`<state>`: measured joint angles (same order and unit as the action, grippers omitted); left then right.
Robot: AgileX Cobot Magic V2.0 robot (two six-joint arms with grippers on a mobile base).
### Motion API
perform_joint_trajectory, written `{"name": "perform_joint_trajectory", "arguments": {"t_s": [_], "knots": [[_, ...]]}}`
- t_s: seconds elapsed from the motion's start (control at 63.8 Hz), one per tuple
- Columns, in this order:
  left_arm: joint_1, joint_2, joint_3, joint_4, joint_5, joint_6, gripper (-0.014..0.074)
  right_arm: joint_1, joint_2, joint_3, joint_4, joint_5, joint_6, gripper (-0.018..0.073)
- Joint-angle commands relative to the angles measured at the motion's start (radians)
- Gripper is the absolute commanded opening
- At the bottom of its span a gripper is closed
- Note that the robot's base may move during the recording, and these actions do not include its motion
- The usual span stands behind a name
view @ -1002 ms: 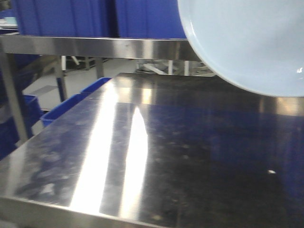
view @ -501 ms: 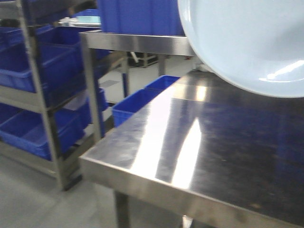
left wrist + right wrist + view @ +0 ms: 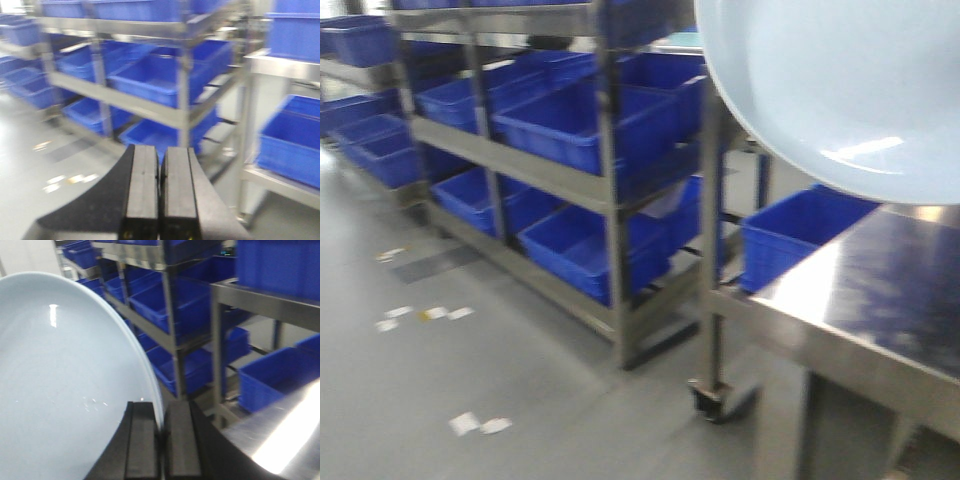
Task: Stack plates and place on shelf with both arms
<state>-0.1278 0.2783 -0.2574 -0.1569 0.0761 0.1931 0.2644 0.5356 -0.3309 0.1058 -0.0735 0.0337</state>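
One plate [image 3: 65,390] rim-pinched in right end effector [image 3: 161,415], left end effector [image 3: 160,167] pressed together, open floor [image 3: 470,350] beside table [image 3: 880,290] edge

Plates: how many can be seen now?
1. The plate is clamped by its rim in the right gripper, at the front view's top right. A second may be hidden.

— What colour is the big round shiny plate [image 3: 840,90] you see?
— Very pale blue, nearly white, plain, with bright white glints.
— And the plastic box bins [image 3: 585,125]?
— Deep blue, all of them. The metal rack [image 3: 610,200] and the metal table [image 3: 880,300] are silver-grey.
— The smooth floor [image 3: 440,400]?
— Pale grey, with little white scraps [image 3: 480,424] on it.
— Your left gripper [image 3: 161,165] and right gripper [image 3: 161,420]?
— Both black, as you can see, but the left one's pads are grey.
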Motion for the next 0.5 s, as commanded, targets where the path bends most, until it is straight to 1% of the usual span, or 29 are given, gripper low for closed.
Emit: {"name": "perform_joint_trajectory", "arguments": {"t_s": [0.0, 0.486], "knots": [[0.001, 0.007, -0.028, -0.001, -0.092, -0.003, 0.0080, -0.007, -0.001, -0.030, 0.003, -0.099, 0.002, 0.0036], [0.001, 0.007, -0.028, -0.001, -0.092, -0.003, 0.0080, -0.007, -0.001, -0.030, 0.003, -0.099, 0.002, 0.0036]]}}
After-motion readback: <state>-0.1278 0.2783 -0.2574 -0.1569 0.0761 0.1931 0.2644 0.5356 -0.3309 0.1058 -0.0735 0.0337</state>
